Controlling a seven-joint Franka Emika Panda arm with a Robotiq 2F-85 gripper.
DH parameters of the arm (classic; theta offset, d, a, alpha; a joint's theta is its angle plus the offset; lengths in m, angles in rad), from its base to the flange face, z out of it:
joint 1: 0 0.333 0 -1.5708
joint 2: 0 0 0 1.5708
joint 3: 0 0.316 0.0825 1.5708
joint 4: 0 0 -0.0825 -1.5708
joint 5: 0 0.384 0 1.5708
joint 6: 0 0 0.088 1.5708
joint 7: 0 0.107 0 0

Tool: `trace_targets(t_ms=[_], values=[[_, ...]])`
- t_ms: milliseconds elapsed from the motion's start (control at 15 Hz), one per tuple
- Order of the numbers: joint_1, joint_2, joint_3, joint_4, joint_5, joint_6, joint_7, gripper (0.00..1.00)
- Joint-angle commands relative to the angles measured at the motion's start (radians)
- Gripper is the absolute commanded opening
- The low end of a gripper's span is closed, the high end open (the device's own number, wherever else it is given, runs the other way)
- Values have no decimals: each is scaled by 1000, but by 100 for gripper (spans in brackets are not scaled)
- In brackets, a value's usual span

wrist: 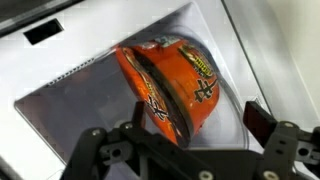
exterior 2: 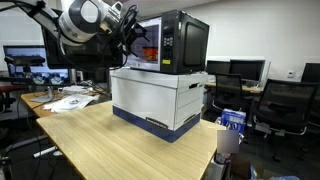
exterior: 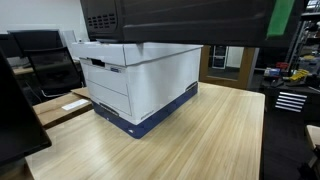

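Arm pose: the grey-and-white robot arm [exterior 2: 88,20] comes in from the side at the height of the oven. Its wrist is bent so that the gripper [wrist: 175,125] faces into the open front of the black microwave oven [exterior 2: 180,40].
Gripper state: the jaws are spread wide and hold nothing. In the wrist view one black finger [wrist: 92,138] sits low on the left and the other is at the right edge.
Bowl location: the orange printed noodle bowl [wrist: 172,85] is inside the pale oven cavity, just ahead of the gripper and between the lines of its two fingers, untouched.
Bowl orientation: it is upright. In the wrist view its dark rim runs as a diagonal from upper left to lower right, and the rounded body bulges to the right.
Edges: the cavity's right wall [wrist: 235,50] is near the bowl. There is more bare floor on the left, up to the left wall [wrist: 60,55].
Support: the oven stands on a white cardboard file box with a blue base [exterior 2: 160,98], which rests on the light wooden table [exterior 2: 105,140].
Open room: bare tabletop lies around the box in both exterior views, and black office chairs [exterior 2: 285,100] stand well apart from it.
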Motion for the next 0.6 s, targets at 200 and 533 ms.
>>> trace_targets(t_ms=[200,533], values=[[-15,0,15,1,-5,10,-8,100],[-15,0,15,1,-5,10,-8,100]])
